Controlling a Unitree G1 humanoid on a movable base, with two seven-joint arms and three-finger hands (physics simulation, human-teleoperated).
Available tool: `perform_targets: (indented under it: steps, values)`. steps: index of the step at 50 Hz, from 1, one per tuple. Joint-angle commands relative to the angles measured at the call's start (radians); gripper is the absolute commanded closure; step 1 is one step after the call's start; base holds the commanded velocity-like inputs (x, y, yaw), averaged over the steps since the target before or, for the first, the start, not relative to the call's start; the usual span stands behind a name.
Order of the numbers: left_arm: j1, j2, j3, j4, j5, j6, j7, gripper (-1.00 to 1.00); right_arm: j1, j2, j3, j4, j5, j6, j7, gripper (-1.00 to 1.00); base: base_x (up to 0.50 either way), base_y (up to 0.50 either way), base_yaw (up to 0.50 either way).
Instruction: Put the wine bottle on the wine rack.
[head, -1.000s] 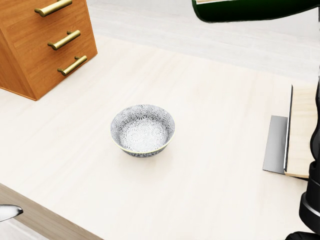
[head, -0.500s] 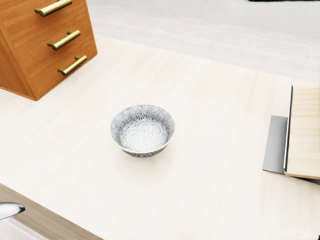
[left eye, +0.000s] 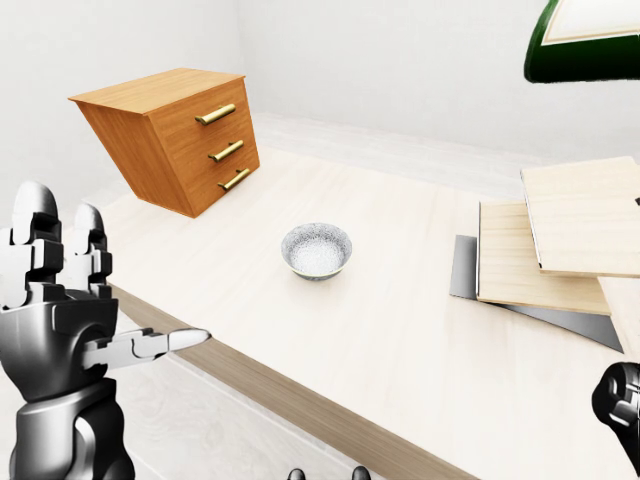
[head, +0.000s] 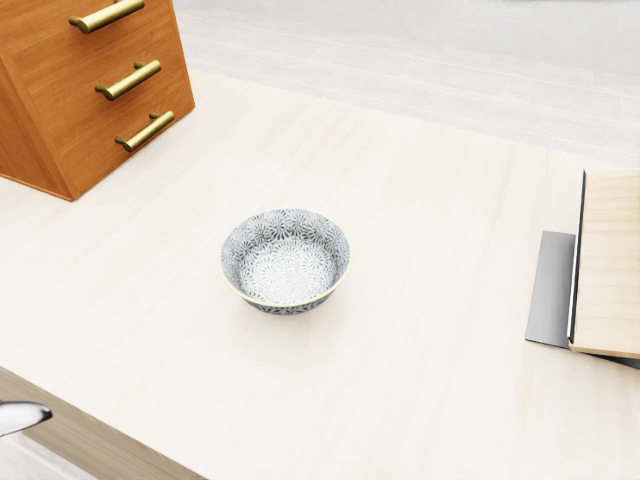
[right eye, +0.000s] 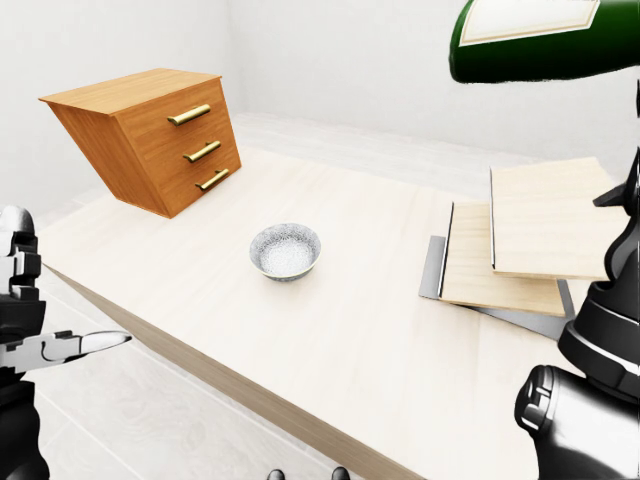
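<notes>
Bottle (right eye: 535, 42): dark green, cream label, top right of right-eye view, raised above the table (left eye: 400, 330); right hand's grip not discernible, only arm visible; left hand (left eye: 60, 300): lower left, fingers spread, empty; bowl (head: 286, 260): table centre; drawers (left eye: 180, 135): upper left; boards (left eye: 560, 240): right.

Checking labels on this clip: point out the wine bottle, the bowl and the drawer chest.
wine bottle (right eye: 540, 45): right-eye view, dark green body.
bowl (head: 286, 262): head view, patterned inside.
drawer chest (left eye: 165, 92): left-eye view, wooden top.
</notes>
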Motion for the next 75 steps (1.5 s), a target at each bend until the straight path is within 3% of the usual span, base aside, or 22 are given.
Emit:
perform_targets:
  steps: [1,17,33,39,56,67,75]
  values:
    - [-0.002,0.000,-0.007,0.016,0.003,0.000,0.002,-1.00,0.011,-0.127,-0.040,0.070,0.105,0.000,-0.063,1.00,0.00,0.00,0.00]
    - [-0.004,0.004,-0.013,0.006,0.005,0.000,0.012,-1.00,0.106,-0.214,-0.087,0.190,0.189,0.000,-0.021,1.00,0.00,0.00,0.00]
    - [-0.012,0.014,0.014,-0.036,-0.024,0.000,0.023,-1.00,0.102,-0.321,-0.102,0.319,0.230,0.000,0.030,1.00,0.00,0.00,0.00]
    - [-0.020,0.019,0.026,-0.044,-0.036,0.000,0.029,-1.00,0.068,-0.367,-0.068,0.382,0.224,0.000,0.064,1.00,0.00,0.00,0.00]
    - [-0.025,0.027,0.057,-0.056,-0.065,0.000,0.038,-1.00,0.098,-0.446,-0.060,0.454,0.124,0.000,0.193,1.00,0.00,0.00,0.00]
    - [-0.023,0.028,0.055,-0.039,-0.061,0.000,0.033,-1.00,0.043,-0.457,0.001,0.511,0.008,0.000,0.299,1.00,0.00,0.00,0.00]
    - [-0.019,0.027,0.054,-0.030,-0.060,0.000,0.029,-1.00,0.012,-0.468,-0.008,0.563,-0.065,0.000,0.354,1.00,0.00,0.00,0.00]
